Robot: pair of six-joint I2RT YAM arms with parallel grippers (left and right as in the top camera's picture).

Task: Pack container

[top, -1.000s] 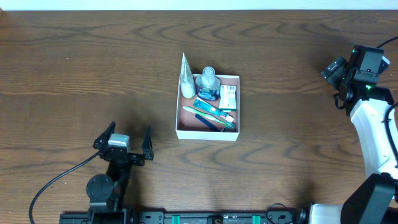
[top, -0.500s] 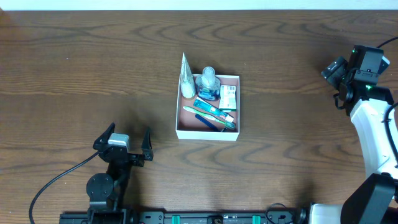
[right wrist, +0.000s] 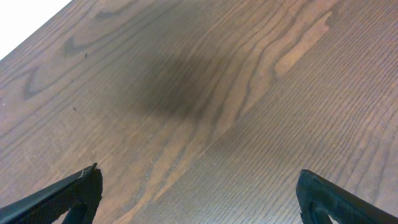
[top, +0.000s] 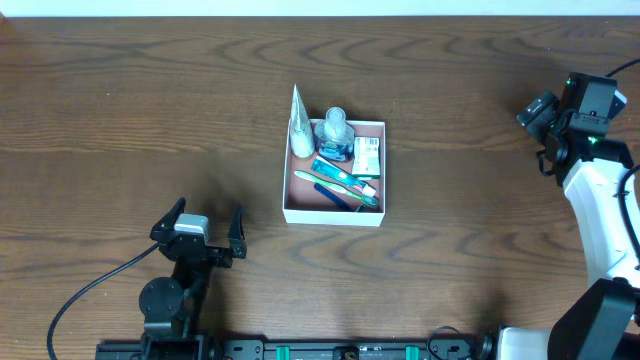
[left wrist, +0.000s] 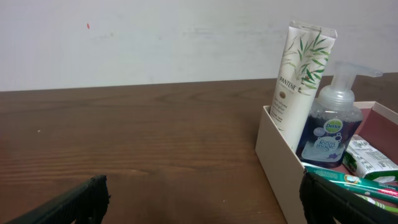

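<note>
The container, a square white-walled box with a reddish floor, sits mid-table. It holds a white Pantene tube, a clear pump bottle, a green-and-white packet and toothbrushes. In the left wrist view the container's wall is at the right, with the tube and bottle standing in it. My left gripper is open and empty, near the front edge left of the container. My right gripper is open and empty at the far right, over bare wood.
The dark wooden table spreads around the container. A black cable runs from the left arm's wrist to the front edge. The white right arm stands along the right edge.
</note>
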